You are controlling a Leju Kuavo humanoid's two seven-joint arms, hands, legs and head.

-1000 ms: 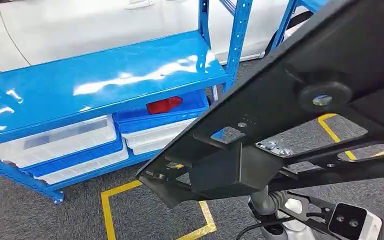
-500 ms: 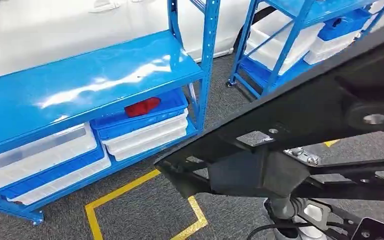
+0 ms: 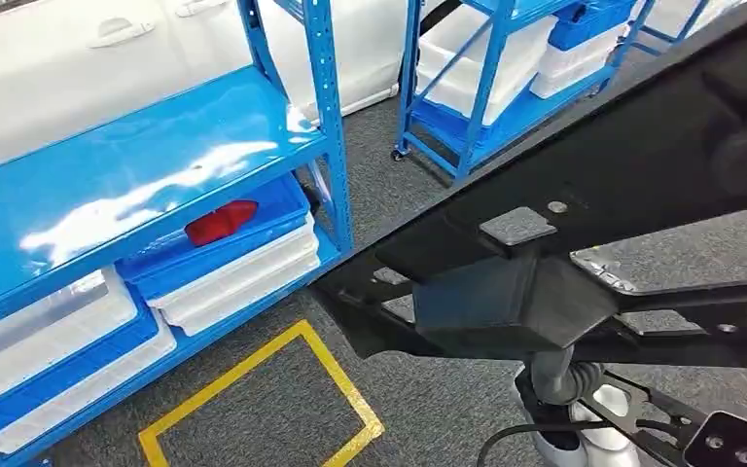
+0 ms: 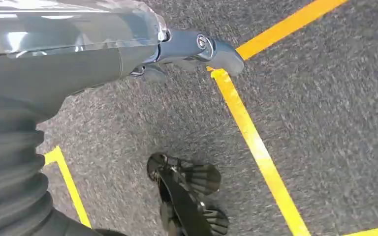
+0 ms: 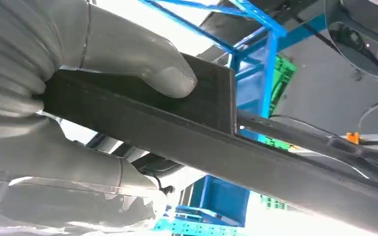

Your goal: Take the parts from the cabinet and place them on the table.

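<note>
Three views, taken at the same moment.

Head view, part: a large black part (image 3: 584,224), flat and framed with cut-out openings and a boxy block on its underside, slants across the right half of the picture, raised above the grey carpet floor (image 3: 282,409).
Head view, cabinet: a blue shelf rack (image 3: 136,175) stands at the left, its glossy top shelf bare and shining.
Head view, lower shelf: stacked blue and white bins (image 3: 233,263) sit under that shelf, and a red piece (image 3: 220,222) lies in the upper blue bin.
Head view, background: a second blue rack (image 3: 506,68) with more bins stands further back, with a white car body (image 3: 88,58) behind the first rack.
Head view, floor: yellow tape (image 3: 253,389) marks a square on the carpet in front of the rack.

Left wrist view, left hand: the left hand (image 4: 187,54) hangs over the carpet and yellow tape lines; its grey thumb and dark fingers (image 4: 150,73) are spread open and hold nothing.

Right wrist view, right hand: the right hand (image 5: 103,98) grips the black part, its thick grey thumb (image 5: 142,64) pressed flat on one face and the rest of the hand wrapped beneath the bar.
Right wrist view, part: the black part runs out from the hand past blue rack posts.
</note>
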